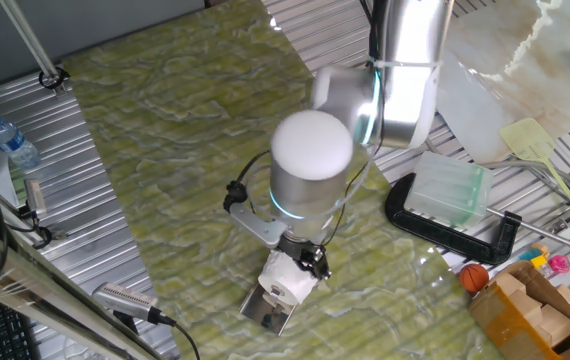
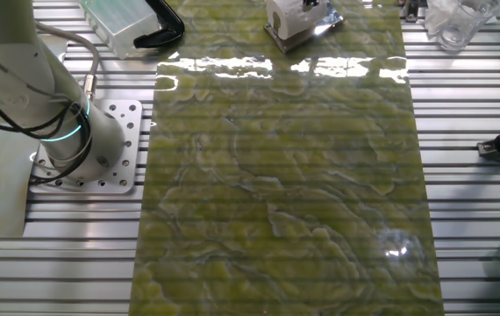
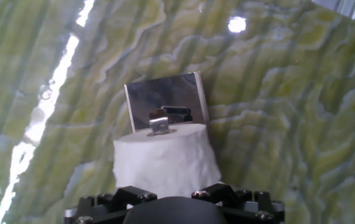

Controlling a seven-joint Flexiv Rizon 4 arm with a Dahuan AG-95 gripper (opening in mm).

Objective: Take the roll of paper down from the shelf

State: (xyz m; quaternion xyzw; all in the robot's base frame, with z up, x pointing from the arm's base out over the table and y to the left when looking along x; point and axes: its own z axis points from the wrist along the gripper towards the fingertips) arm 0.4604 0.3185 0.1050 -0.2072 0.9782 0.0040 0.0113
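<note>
Hanging low over the green marbled mat, the gripper sat right at the roll of paper, which lay against the shelf near the mat's edge. Seen along the fingers, the roll of paper filled the lower middle of the hand view, its soft white side bulging just above the dark gripper body; the fingertips themselves were hidden behind that body, so I could not tell whether they were pressed onto the roll or merely beside it. Beyond the roll, the shelf showed as a shiny metal plate lying on the mat, and its small bracket rose at the roll's far end, touching or nearly touching it. From the other fixed view, the shelf appeared at the mat's far edge with the roll on it. Well apart from the shelf, a translucent plastic box rested on a black clamp, and a water bottle lay on the ribbed metal table beyond the mat's opposite side.
</note>
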